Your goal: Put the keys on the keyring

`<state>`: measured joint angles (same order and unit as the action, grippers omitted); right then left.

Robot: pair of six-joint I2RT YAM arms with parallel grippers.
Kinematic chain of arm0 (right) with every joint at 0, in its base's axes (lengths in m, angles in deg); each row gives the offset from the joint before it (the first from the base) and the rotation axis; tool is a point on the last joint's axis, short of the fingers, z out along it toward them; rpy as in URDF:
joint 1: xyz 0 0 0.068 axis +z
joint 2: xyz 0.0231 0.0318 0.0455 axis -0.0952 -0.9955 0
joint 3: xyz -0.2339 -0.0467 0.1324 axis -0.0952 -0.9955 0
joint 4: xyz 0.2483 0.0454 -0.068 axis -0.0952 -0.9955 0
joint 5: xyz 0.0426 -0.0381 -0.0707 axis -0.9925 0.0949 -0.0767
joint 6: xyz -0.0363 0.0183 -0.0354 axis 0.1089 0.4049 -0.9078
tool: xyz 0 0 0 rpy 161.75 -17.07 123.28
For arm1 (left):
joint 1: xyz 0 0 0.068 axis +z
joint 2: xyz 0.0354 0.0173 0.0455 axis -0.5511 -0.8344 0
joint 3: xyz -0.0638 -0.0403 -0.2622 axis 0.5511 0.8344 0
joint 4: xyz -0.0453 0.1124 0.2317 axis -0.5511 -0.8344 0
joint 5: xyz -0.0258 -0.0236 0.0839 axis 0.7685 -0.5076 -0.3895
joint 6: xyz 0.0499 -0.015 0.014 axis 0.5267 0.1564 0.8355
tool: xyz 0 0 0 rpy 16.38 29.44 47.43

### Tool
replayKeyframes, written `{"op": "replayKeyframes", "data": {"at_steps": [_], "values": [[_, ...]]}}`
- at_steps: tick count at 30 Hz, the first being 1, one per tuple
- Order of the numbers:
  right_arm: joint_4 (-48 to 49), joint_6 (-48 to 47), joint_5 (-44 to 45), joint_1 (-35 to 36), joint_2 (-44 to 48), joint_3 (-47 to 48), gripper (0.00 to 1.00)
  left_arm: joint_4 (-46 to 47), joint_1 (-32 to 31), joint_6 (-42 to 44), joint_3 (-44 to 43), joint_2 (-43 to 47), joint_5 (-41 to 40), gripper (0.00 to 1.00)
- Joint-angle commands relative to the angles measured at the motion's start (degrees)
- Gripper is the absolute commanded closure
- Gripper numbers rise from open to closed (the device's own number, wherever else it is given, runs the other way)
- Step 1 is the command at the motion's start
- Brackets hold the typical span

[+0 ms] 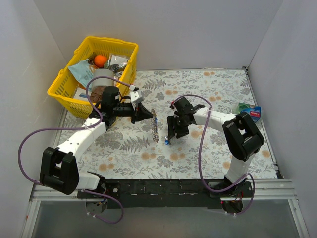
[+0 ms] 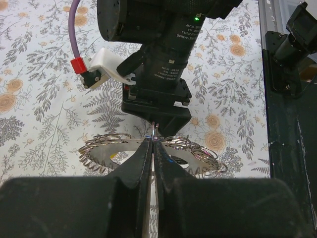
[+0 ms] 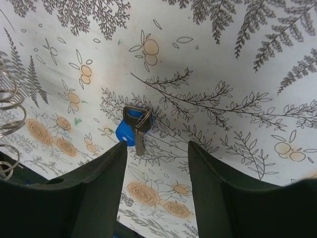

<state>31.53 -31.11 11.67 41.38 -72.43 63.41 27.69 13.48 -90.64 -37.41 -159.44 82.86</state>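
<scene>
The keyring (image 1: 155, 126), a silvery ring edged with wire loops, is held up in the air over mid-table. My left gripper (image 1: 148, 115) is shut on its rim. In the left wrist view the ring (image 2: 111, 153) spreads to both sides of the closed gripper (image 2: 153, 144). A small key with a blue head (image 1: 167, 141) lies flat on the floral cloth just right of the ring. My right gripper (image 1: 174, 133) hangs over it, open. In the right wrist view the key (image 3: 133, 130) lies beyond the left finger (image 3: 101, 173), with its blade end between the fingertips. Ring loops (image 3: 7, 106) show at the left edge.
A yellow basket (image 1: 74, 94) full of odds and ends, including an orange ball (image 1: 100, 60), stands at the back left. A blue-green packet (image 1: 249, 110) lies by the right wall. White walls close in three sides of the table.
</scene>
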Motion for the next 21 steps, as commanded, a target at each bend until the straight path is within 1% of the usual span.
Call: {"op": "replayKeyframes", "data": {"at_steps": [1,8,16,19,20,21], "values": [[-2.0,0.9,0.2,0.6,-0.7,3.1,0.41,0.5,0.4,0.9,-0.6,2.4,1.6,1.00],[0.5,2.1,-2.2,0.6,-1.7,3.1,0.46,0.5,0.3,1.2,-0.6,2.1,2.3,1.00],[2.1,3.6,-3.4,0.6,-3.3,3.8,0.46,0.6,0.3,1.4,-0.4,1.7,2.8,1.00],[2.3,3.8,-3.5,0.6,-3.9,4.0,0.50,0.6,0.3,1.6,-0.3,1.8,2.8,1.00],[2.2,3.9,-3.6,0.6,-4.1,4.1,0.53,0.6,0.3,1.6,-0.2,1.8,2.8,1.00],[2.0,3.8,-3.4,0.6,-4.4,4.3,0.53,0.6,0.3,1.7,-0.2,1.9,2.8,1.00]]}}
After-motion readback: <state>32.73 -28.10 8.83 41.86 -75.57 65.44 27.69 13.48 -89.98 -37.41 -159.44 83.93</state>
